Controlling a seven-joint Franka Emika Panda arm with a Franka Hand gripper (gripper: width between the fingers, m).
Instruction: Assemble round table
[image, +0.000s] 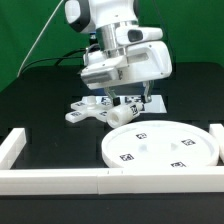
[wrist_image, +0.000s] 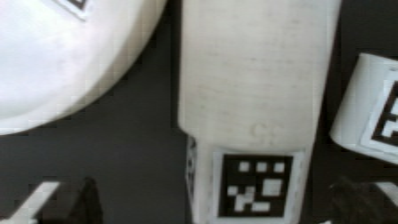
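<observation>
Part under the gripper: short white plastic cylinder leg, lying flat on the black table, with a square tag at one end.
Position: between the large flat round white disc, just beside it, and the white cross-shaped base.
Gripper: released, with dark fingertips spread wide on either side of the leg, clasping nothing.
Probable step: grasp of the leg for mounting.
Method: centre over the leg's axis, descend straight, close squarely across the width.
Clearance: keep the disc-side finger off the disc rim, as the gap looks narrow.
Risk: an off-centre closure probably rolls the leg or nudges the disc.
</observation>
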